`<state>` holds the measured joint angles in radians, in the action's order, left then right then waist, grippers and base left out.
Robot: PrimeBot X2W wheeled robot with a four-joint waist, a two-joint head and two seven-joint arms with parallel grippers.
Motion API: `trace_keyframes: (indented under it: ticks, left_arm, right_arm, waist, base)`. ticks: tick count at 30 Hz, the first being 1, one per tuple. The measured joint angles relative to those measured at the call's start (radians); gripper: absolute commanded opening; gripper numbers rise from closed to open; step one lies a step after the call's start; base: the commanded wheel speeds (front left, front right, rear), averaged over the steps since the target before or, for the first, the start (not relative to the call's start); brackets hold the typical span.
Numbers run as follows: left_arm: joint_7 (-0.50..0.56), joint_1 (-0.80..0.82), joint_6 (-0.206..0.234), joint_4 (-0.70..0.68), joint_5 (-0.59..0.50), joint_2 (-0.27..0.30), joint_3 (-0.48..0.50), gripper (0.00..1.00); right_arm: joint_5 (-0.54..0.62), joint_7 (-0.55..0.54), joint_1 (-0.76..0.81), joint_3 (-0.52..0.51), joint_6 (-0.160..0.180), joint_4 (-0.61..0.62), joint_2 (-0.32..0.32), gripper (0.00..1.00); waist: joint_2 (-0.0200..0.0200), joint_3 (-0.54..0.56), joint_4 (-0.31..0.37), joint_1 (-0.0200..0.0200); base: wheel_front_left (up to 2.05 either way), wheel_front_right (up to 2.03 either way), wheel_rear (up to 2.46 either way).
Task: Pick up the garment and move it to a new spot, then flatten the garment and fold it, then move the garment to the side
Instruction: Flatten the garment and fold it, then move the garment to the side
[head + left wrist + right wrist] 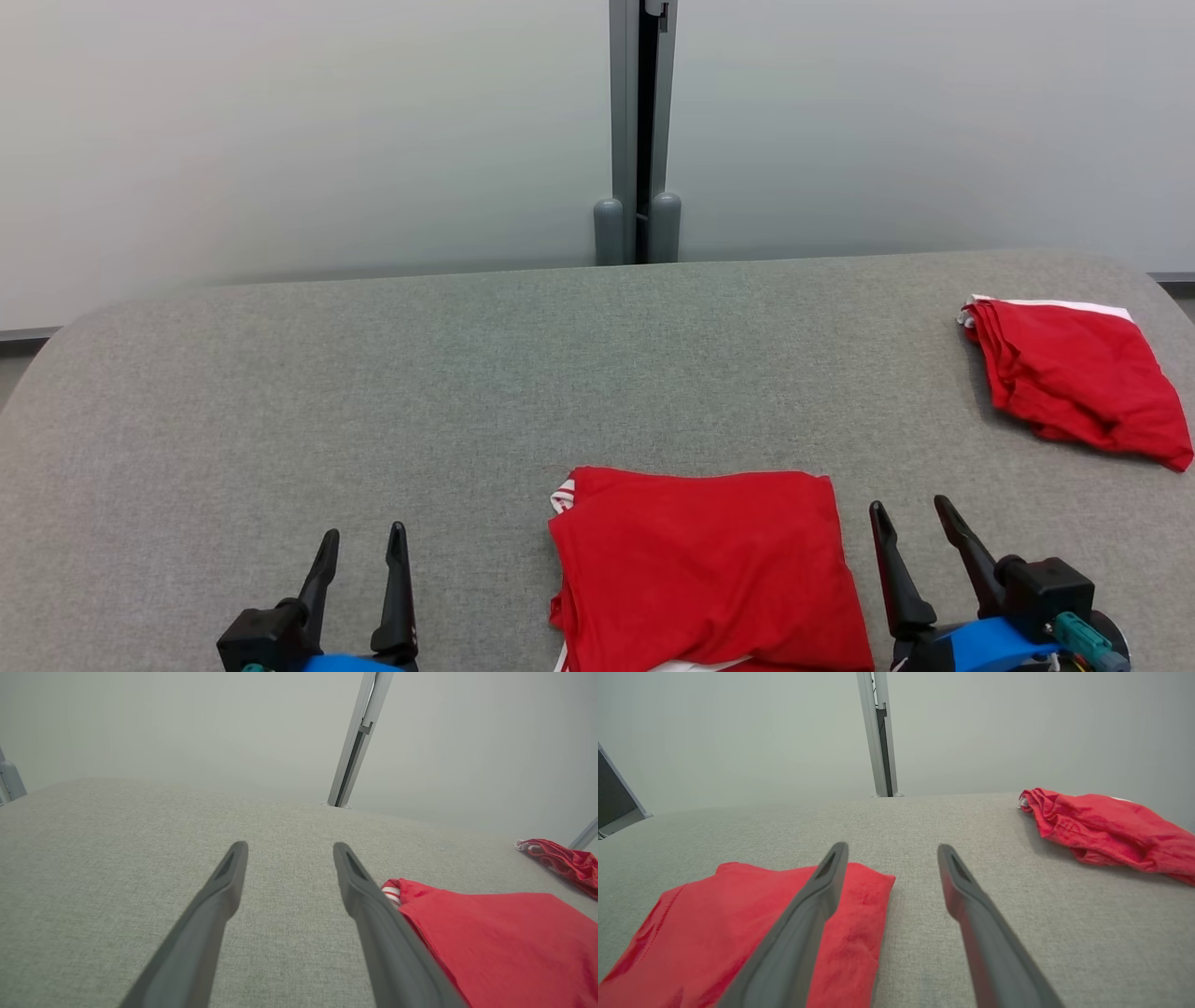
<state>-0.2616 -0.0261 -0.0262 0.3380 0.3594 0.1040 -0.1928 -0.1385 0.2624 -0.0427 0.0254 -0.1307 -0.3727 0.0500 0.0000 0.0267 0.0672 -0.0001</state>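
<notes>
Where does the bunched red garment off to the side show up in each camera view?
Head view: the bunched red garment lies at the right edge, about mid-height.
Left wrist view: bunched red garment at the right edge, beyond the folded red garment.
Right wrist view: bunched red garment in the right half, just above mid-height.
Shared landmark: the grey upright post, near the top of every view.

A grey fabric-covered table (373, 373) is backed at the far side by pale panels (280, 140), joined by a grey post (624, 112).
</notes>
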Motion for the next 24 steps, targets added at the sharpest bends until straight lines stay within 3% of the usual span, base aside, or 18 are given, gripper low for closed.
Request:
trace_keyframes:
  ticks: [7,18,24]
  left_arm:
    - [0.000,-0.002,-0.002,0.006,-0.009,-0.001,-0.007,1.00]
    - [0.000,-0.002,-0.002,0.012,-0.017,0.004,-0.012,1.00]
    - [0.000,-0.002,-0.002,0.013,-0.024,0.005,-0.014,1.00]
  right_arm:
    - [0.037,-0.028,-0.016,-0.011,0.000,-0.045,0.000,1.00]
    - [0.042,-0.344,-0.079,-0.017,0.000,-0.109,0.000,1.00]
    - [0.014,-0.452,-0.116,-0.009,0.000,-0.175,-0.001,1.00]
  waist:
    - [0.0000,0.000,-0.009,0.0000]
    - [0.0000,-0.008,-0.053,0.0001]
    - [0.0000,-0.029,-0.080,0.0000]
  base:
    - [0.00,0.00,0.00]
    - [0.00,0.00,0.00]
    - [0.00,0.00,0.00]
